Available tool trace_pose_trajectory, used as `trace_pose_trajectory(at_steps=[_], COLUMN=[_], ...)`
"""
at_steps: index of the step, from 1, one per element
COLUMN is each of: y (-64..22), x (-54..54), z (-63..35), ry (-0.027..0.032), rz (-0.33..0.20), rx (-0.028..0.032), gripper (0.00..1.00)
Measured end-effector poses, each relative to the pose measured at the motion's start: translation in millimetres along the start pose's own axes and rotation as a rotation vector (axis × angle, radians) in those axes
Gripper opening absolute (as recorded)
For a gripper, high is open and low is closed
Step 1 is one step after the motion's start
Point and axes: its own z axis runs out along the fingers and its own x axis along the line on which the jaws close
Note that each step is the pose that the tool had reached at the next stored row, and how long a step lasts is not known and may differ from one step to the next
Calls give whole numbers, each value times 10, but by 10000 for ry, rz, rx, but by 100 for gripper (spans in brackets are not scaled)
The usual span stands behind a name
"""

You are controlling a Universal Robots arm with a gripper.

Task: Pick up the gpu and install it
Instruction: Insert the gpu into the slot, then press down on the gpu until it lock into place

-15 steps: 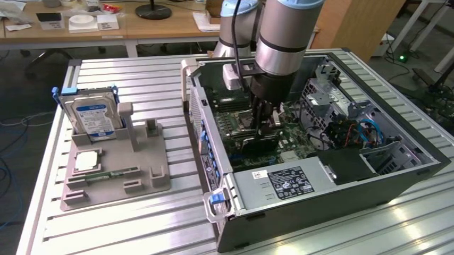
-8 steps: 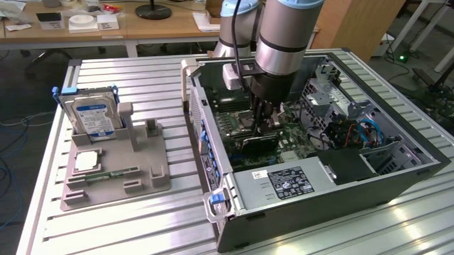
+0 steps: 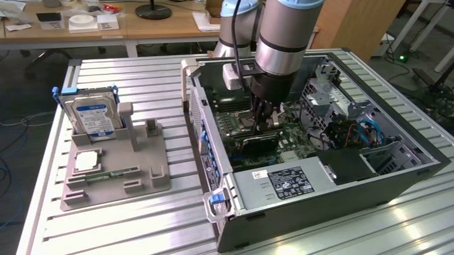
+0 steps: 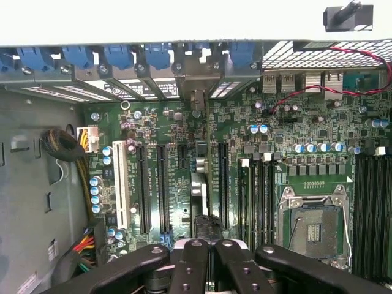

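Pincer: your gripper is reaching down inside the open computer case, over the motherboard. Its fingers are pinching narrow, apparently on the top edge of the gpu.

Gpu position: it is standing on edge directly under the fingertips, low against the board. In the wrist view it is showing edge-on, running from the fingers toward the rear bracket openings.

Neighbours: the card is sitting between 2 long black slots and another slot. The CPU socket is lying well apart.

Step in hand: I am judging this as seating the card, not picking it up.

Doing it well: you are wanting a straight, even press. Be watching that the card's edge is lining up with its slot and that the bracket end is meeting the rear opening, not tilting.

Off to the side: the hard drive is standing in the grey holder, at the exterior view's left.
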Motion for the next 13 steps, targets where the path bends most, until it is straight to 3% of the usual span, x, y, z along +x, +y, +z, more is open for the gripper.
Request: trace_pose_trajectory(at_steps=[2, 13], y=[0, 18], x=[0, 1], z=[0, -1], ry=[-44, -44], rz=[2, 2], rx=[-3, -3], gripper=[11, 11])
